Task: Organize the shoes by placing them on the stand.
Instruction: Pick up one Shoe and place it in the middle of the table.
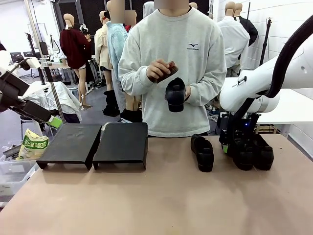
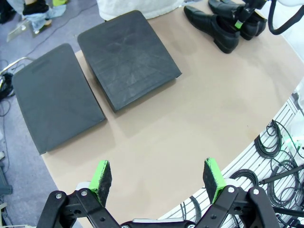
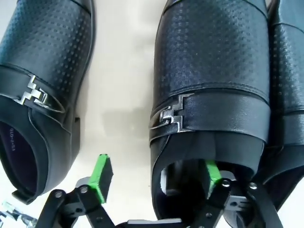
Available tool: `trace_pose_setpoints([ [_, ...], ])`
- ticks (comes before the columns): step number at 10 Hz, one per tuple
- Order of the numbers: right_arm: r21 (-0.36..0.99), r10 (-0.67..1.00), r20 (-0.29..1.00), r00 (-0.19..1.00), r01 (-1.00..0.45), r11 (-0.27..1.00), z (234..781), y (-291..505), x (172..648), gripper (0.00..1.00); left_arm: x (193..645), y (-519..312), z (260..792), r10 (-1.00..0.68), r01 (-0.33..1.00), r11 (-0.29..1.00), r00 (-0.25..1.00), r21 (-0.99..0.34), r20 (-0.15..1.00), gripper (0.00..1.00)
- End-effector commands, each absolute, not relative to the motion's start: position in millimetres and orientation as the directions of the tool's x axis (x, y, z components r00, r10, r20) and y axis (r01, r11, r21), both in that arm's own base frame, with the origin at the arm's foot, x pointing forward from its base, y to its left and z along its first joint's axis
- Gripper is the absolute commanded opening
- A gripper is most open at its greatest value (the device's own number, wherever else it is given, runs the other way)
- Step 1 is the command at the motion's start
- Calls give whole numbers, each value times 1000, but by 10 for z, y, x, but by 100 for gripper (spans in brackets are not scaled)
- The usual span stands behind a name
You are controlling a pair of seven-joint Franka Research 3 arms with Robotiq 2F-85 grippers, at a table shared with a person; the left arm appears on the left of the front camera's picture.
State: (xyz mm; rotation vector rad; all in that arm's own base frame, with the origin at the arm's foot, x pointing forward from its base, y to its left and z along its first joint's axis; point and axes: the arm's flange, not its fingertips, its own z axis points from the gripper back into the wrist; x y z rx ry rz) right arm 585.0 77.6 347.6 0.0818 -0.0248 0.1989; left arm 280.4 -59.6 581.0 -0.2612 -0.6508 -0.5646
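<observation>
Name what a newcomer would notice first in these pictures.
The right gripper straddles one side of the middle shoe of three at the right of the table, with one finger inside the opening, one outside and the jaws open. Across it, a person holds another shoe at chest height. The stand, at left, carries no shoes.

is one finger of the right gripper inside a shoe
Yes, the right gripper straddles the middle shoe's side wall, one green pad inside its opening and the other outside.
</observation>
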Motion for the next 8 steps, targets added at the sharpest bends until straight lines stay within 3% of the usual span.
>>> trace_pose_setpoints([
  [1, 36, 163, 40, 986, -165, 986, 3487, 831, 5905, 43, 2805, -565, 5804, -421, 574, 817, 653, -49, 629, 100],
  [3, 25, 156, 38, 987, -157, 987, 3444, 852, 5913, 5, 2805, -565, 5804, -421, 574, 817, 653, -49, 629, 100],
  [4, 17, 150, 39, 988, -151, 988, 3409, 859, 5929, 0, 2805, -565, 5804, -421, 574, 817, 653, -49, 629, 100],
  [8, 6, 135, 27, 991, -135, 991, 3344, 870, 5950, 0, 2805, -565, 5804, -421, 574, 817, 653, -49, 629, 100],
])
